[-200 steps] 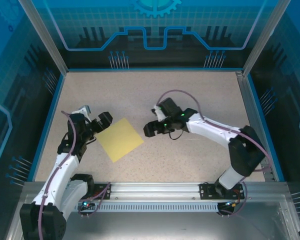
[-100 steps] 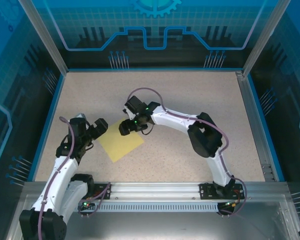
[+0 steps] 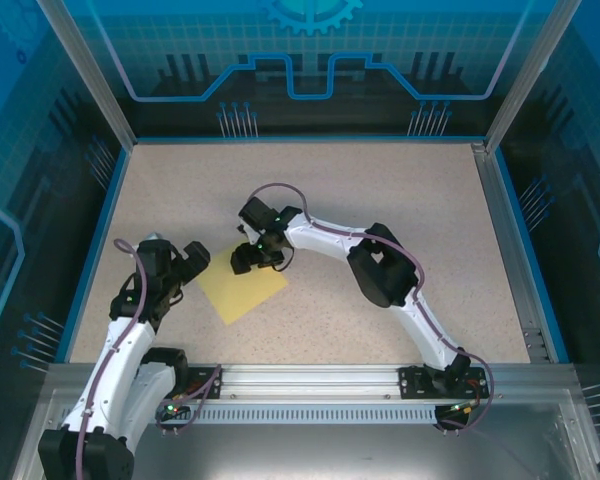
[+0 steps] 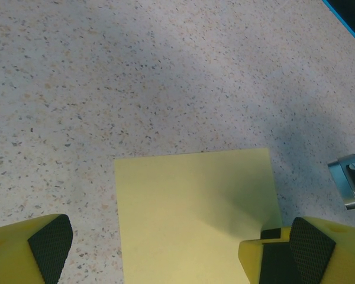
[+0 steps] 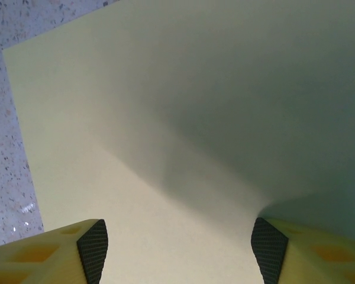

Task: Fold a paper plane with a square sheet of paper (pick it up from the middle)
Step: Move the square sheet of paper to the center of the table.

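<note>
The square sheet of paper (image 3: 245, 292) lies flat and unfolded on the speckled table, left of centre. My right gripper (image 3: 252, 262) hangs low over its far corner. In the right wrist view the paper (image 5: 165, 118) spreads under the open right gripper (image 5: 180, 248), and it bulges a little by the right fingertip (image 5: 269, 242). My left gripper (image 3: 180, 262) sits at the sheet's left edge. In the left wrist view the left gripper (image 4: 174, 251) is wide open with the sheet (image 4: 189, 207) between its fingers. The paper plane is not yet folded.
A blue rim (image 3: 100, 230) and metal posts bound the table on the left, far and right sides. A small grey metal part (image 4: 349, 180) shows just beyond the sheet's right corner in the left wrist view. The right arm's elbow (image 3: 380, 265) arches over the table's middle.
My right arm has swung left from the table's middle to over the sheet's far corner, its jaws narrowing somewhat. The left gripper has drifted slightly nearer and left.
</note>
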Motion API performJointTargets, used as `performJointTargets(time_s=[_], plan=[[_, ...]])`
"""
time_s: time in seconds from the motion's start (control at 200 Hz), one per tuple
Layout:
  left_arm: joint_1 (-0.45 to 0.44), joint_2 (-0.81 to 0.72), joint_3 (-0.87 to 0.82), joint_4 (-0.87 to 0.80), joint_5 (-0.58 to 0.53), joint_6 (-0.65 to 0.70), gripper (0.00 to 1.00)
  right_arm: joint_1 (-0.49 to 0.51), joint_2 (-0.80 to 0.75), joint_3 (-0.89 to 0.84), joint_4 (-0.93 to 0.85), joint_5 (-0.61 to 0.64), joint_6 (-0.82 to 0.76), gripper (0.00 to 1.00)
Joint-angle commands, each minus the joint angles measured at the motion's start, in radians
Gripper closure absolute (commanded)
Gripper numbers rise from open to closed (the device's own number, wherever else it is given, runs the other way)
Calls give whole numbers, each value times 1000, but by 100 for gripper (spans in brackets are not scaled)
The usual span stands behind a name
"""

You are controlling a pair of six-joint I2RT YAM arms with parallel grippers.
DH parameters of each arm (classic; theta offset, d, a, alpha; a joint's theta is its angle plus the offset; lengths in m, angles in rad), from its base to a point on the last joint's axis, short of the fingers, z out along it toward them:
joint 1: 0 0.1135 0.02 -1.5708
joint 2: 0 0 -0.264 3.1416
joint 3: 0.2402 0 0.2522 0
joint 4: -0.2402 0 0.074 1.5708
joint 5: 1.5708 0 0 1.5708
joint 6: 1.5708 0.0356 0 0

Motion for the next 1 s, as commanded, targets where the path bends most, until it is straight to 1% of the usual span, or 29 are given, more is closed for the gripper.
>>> performJointTargets(time_s=[0.0, 0.16, 0.28, 0.335, 0.4, 0.52, 0.605, 0.7, 0.76, 0.845, 0.885, 0.95, 0.995], plan=[[10, 8, 14, 49, 87, 17, 2, -15, -59, -141, -56, 77, 45, 31], [9, 78, 23, 125, 237, 21, 1, -76, -222, -360, 3, 152, 84, 31], [-2, 156, 53, 157, 331, 30, 1, -136, -364, -564, 67, 197, 137, 32], [-25, 192, 69, 166, 361, 38, 1, -164, -425, -643, 92, 204, 153, 32], [-68, 231, 86, 180, 372, 57, 1, -191, -480, -715, 120, 204, 151, 31], [-146, 305, 115, 213, 392, 66, 1, -234, -539, -778, 114, 216, 135, 31], [-202, 354, 135, 230, 394, 68, 1, -272, -563, -799, 102, 219, 91, 31], [-258, 404, 160, 230, 379, 80, 1, -315, -586, -794, 107, 155, 22, 31], [-273, 424, 167, 231, 365, 73, 2, -316, -591, -753, 65, 157, -20, 31], [-278, 429, 165, 242, 346, 63, 2, -296, -586, -675, 31, 115, -63, 31], [-278, 423, 170, 223, 302, 57, 2, -275, -578, -646, 28, 105, -53, 31], [-279, 409, 186, 167, 196, 51, 1, -233, -551, -613, 45, 72, -36, 32], [-277, 394, 194, 140, 154, 55, 1, -202, -522, -585, 50, 66, -16, 32]])
